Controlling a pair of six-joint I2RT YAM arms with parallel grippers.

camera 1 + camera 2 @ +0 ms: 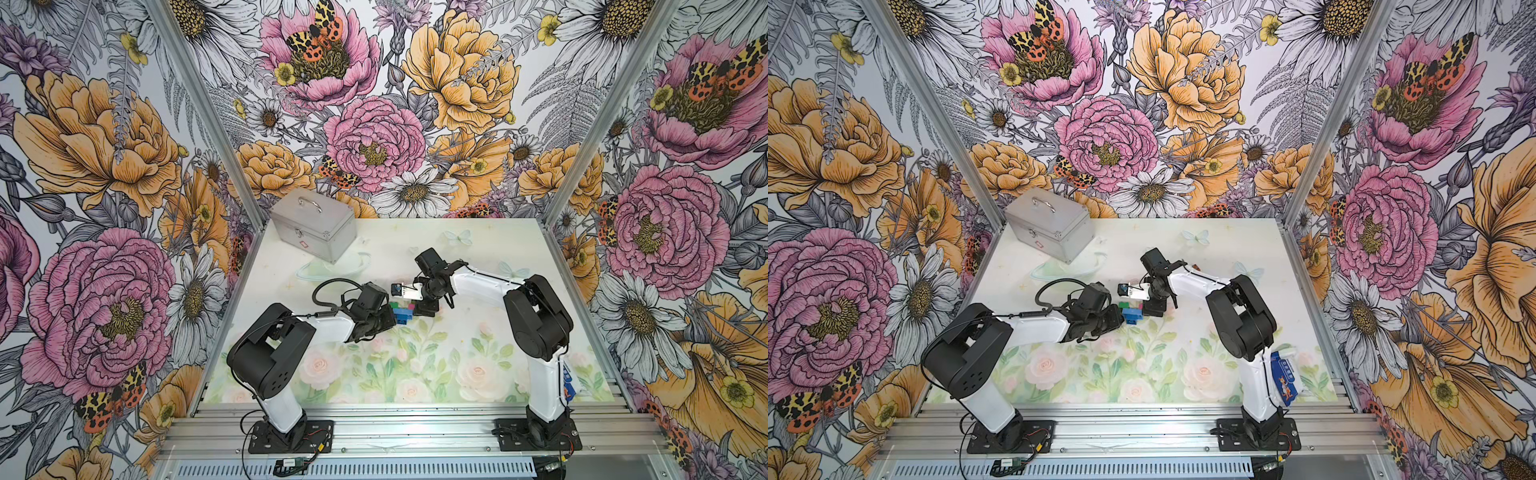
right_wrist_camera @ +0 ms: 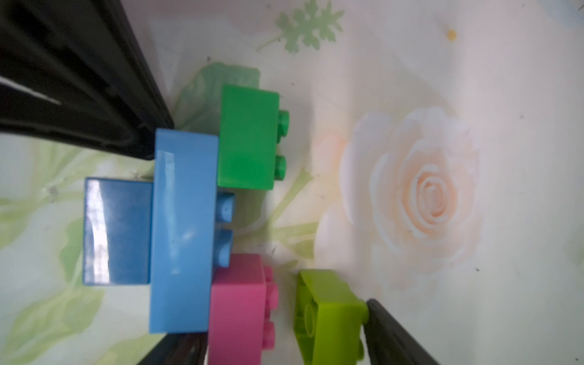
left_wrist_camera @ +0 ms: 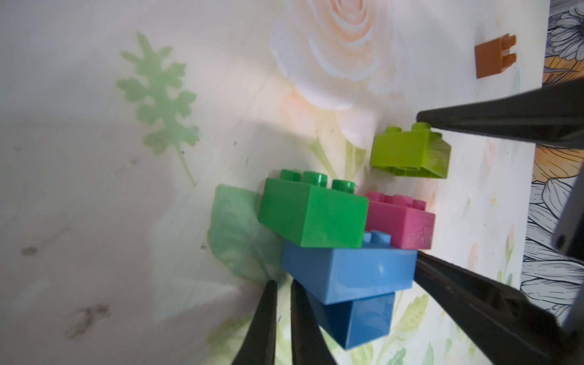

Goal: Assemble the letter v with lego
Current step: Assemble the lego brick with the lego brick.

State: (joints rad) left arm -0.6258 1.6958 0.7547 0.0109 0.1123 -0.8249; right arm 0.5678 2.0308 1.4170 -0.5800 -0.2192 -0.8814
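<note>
The partly built letter, a brick cluster (image 1: 401, 315), lies on its side near the middle of the table (image 1: 419, 376), between the tips of the two arms, in both top views. In the right wrist view, a dark blue brick (image 2: 117, 230) is joined to the underside of a longer light blue brick (image 2: 183, 230) at its middle. A green brick (image 2: 246, 139) sits on one end of the light blue brick's studded face and a pink brick (image 2: 237, 309) on the other end, with two bare studs showing between them. A lime brick (image 2: 328, 316) is tilted just beside the pink brick's studs, hollow underside turned toward them; a gap shows, so it is not seated. The right tool (image 3: 418, 186) stands wide open around this end of the cluster: one finger (image 3: 493, 126) touches the lime brick's studs, the other lies against the end of the light blue brick below the pink one. The left tool (image 3: 283, 284) is closed with nothing between its fingers, its tips just beside the opposite end of the light blue brick; contact cannot be confirmed. A brown brick (image 3: 494, 57) lies alone, well apart, behind the right arm, well in from the table's edges. A metal case (image 1: 312, 224) stands at the far left corner. A blue packet (image 1: 1283, 378) lies by the right arm's base.
</note>
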